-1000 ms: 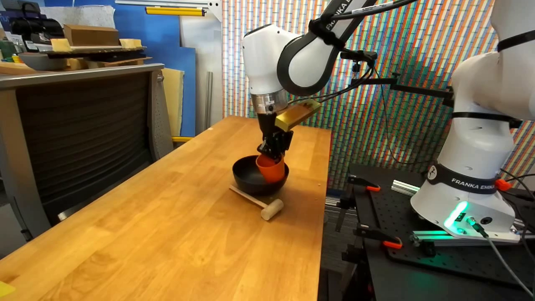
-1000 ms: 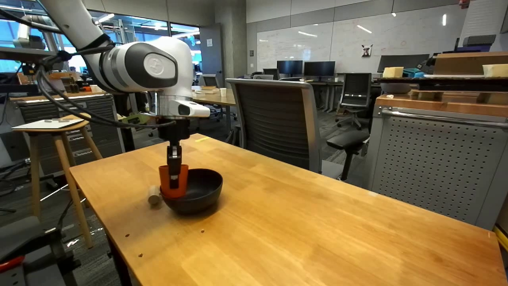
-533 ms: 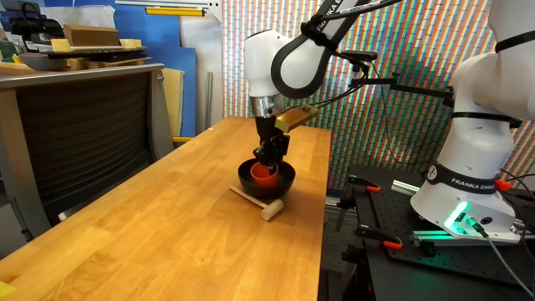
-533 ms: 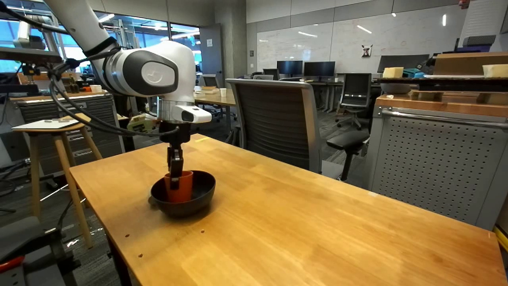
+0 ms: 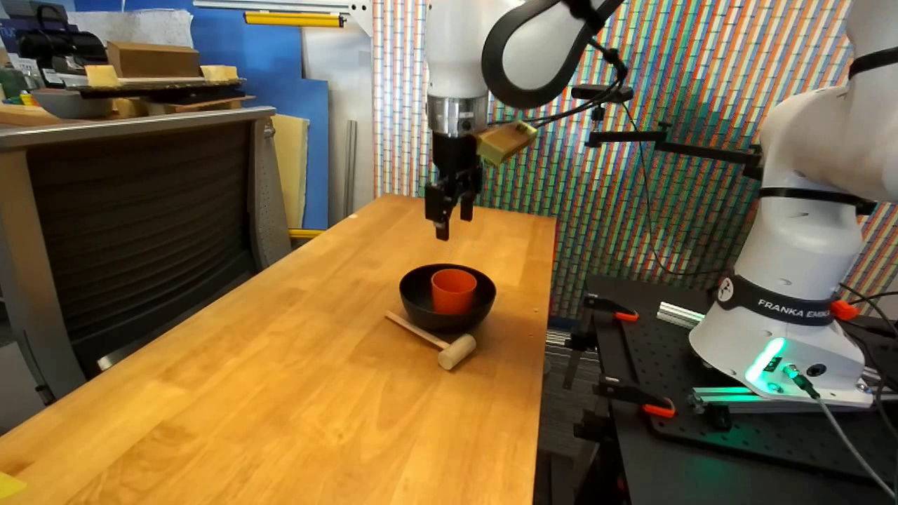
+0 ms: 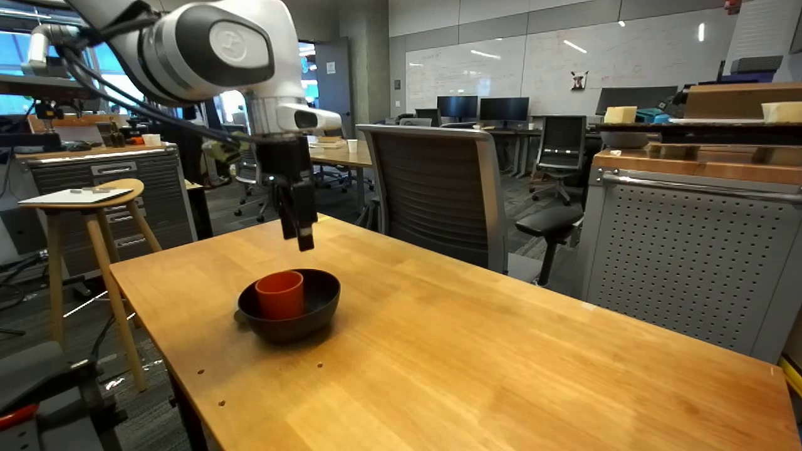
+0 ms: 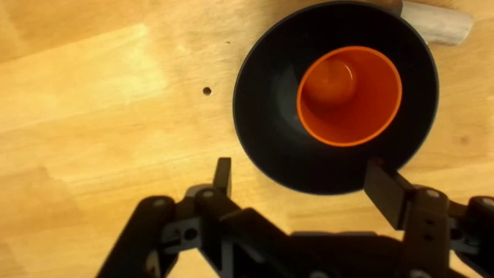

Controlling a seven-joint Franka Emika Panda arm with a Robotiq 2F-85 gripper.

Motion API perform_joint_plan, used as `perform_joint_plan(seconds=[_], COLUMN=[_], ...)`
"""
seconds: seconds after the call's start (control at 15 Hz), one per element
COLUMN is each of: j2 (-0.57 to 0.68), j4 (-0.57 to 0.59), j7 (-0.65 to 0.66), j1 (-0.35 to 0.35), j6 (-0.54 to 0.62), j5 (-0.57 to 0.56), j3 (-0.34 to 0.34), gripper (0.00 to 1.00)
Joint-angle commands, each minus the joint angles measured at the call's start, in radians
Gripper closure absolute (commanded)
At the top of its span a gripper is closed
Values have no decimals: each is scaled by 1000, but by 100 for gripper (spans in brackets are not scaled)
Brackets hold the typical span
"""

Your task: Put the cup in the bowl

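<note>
The orange-red cup [image 5: 453, 294] sits mouth up inside the black bowl [image 5: 412, 298], and its whole rim shows in both exterior views. Seen from above in the wrist view, the cup [image 7: 349, 100] is off the middle of the bowl [image 7: 266, 112], with nothing inside it. My gripper [image 5: 454, 224] hangs above the bowl, apart from the cup. Its fingers [image 7: 386, 195] stand wide apart in the wrist view, and nothing is between them. In an exterior view the gripper [image 6: 297, 238] is over the bowl's far side.
A wooden mallet [image 5: 456, 352] lies on the table [image 5: 337, 407] right beside the bowl, its handle passing close to the bowl's base. A table edge [image 5: 547, 308] runs near the bowl on the robot's side. An office chair [image 6: 432, 194] stands along another edge.
A second ago my gripper held the cup down inside the bowl. The bowl shifted slightly and the cup settled inside it. The gripper has since opened and risen clear.
</note>
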Motion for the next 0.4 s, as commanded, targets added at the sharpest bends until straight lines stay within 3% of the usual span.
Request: perform_joint_plan(seconds=[0.0,0.13,0.2,0.33], j2=[-242,-345,-216,-302], j4=[-69,-63,-27,-34], j7=[-164,-271,-178,-236], j1=[-41,-49,-59,-68], j6=[-56,-161,-86,-150], j5=[56,119,79,104], j3=[19,6,34,31], gripper=[0,0,0,0])
